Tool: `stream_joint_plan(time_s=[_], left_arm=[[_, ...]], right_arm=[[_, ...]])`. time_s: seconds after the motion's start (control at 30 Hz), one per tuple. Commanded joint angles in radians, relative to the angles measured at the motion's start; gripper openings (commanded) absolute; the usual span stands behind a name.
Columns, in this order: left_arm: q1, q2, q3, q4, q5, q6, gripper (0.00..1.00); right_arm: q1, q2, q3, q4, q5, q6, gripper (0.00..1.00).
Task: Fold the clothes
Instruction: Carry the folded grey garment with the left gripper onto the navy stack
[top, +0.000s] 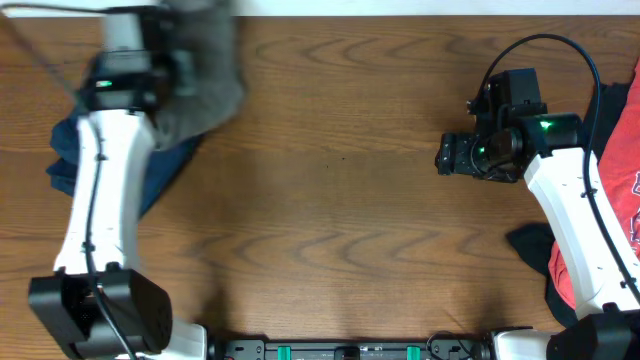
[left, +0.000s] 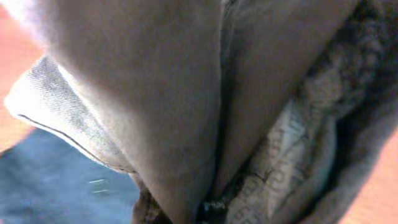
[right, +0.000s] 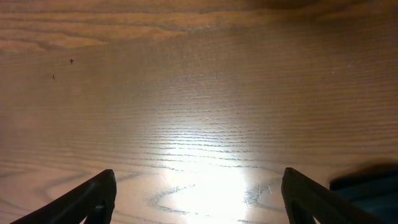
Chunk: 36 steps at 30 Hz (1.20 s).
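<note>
**Overhead:** The shorts (top: 205, 80) are a blurred grey bunch at the table's (top: 330, 200) far-left corner. Their long axis runs from the far edge down toward the near left, and they lie partly over a navy garment (top: 165, 170). The left pincer (top: 172, 72) is buried in the bunch. The right pincer (top: 448, 156) points left over bare wood, near a red shirt (top: 625, 180).

**Left wrist:** Shorts (left: 168, 93) fill the frame, with folds running top to bottom and converging at the bottom centre. The patterned lining (left: 280, 162) shows at lower right. The fingers are hidden, pressed together on the shorts.

**Right wrist:** The right pincer (right: 199, 202) is spread wide, one fingertip (right: 87, 199) at each lower corner. It holds and touches nothing.
</note>
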Motion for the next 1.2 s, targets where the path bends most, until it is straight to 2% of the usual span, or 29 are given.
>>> stream_joint_plan(time_s=[0.0,0.07,0.3,0.67,0.7,0.77,1.03,1.17], left_arm=[[0.114,0.007,0.029,0.021,-0.046,-0.045,0.06],[0.178,0.021,0.029,0.024,-0.046,-0.06,0.05],[0.308,0.062,0.015,-0.026,-0.045,-0.233,0.06],[0.319,0.078,-0.012,-0.218,-0.046,-0.249,0.08],[0.32,0.077,-0.012,-0.235,-0.046,-0.249,0.4],[0.322,0.073,-0.011,-0.249,-0.047,-0.249,0.98],[0.325,-0.005,-0.01,-0.231,-0.045,-0.295,0.98],[0.325,-0.027,-0.011,-0.164,0.084,-0.293,0.98]], right_arm=[[-0.003,0.001,0.003,-0.001,0.006,0.008,0.83],[-0.003,0.001,0.003,-0.002,0.006,0.008,0.83],[-0.003,0.001,0.003,-0.001,0.006,0.008,0.83],[-0.003,0.001,0.003,-0.002,0.006,0.008,0.83],[-0.003,0.001,0.003,-0.002,0.006,0.008,0.83],[-0.003,0.001,0.003,-0.002,0.006,0.008,0.83],[-0.003,0.001,0.003,-0.005,0.006,0.008,0.83],[-0.003,0.001,0.003,-0.005,0.006,0.008,0.83]])
